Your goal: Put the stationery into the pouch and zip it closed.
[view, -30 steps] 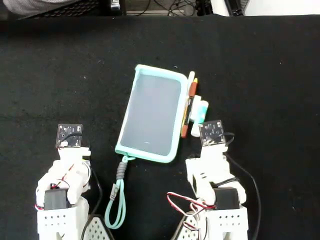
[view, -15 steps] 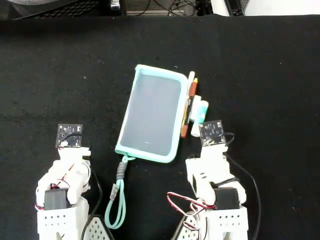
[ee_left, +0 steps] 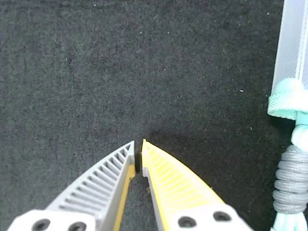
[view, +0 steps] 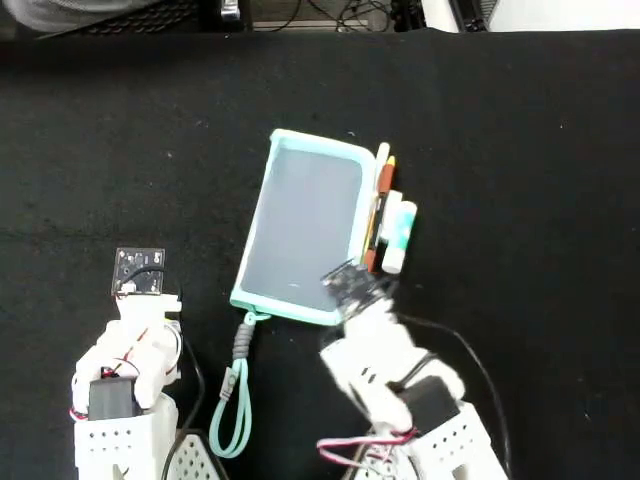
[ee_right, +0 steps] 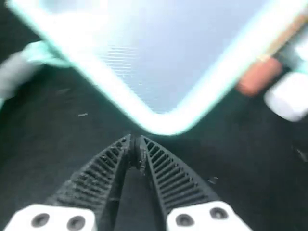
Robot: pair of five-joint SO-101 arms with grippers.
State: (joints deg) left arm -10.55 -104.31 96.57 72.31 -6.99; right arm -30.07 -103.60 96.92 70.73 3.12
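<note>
The left arm (view: 130, 360) is folded up at the near left of the black table (view: 520, 120). The left end effector (ee_left: 138, 143) is pointed down at bare table. Its grey finger and its yellow finger are pressed together, and nothing is held between them. The right arm (view: 390, 375) is leaned to the left, toward the near right corner of the flat mint-green pouch with a see-through front (view: 305, 225). The right end effector (ee_right: 134, 138) is pinched together too, with nothing in it. Its tips are just beside that corner, but it cannot be told if they touch it.

The pouch is laid flat in the middle of the table. The stationery is laid outside it, along its right side.

The thin pens (view: 380, 200) are packed close together, so their number cannot be told. It cannot be told if the zip is open. In the left wrist view the pouch is cut off at the edge.

Two arms, one pouch, one grey and mint cord strap (view: 237, 385) at its near left corner, and one white tube (view: 397, 232) are counted.
</note>
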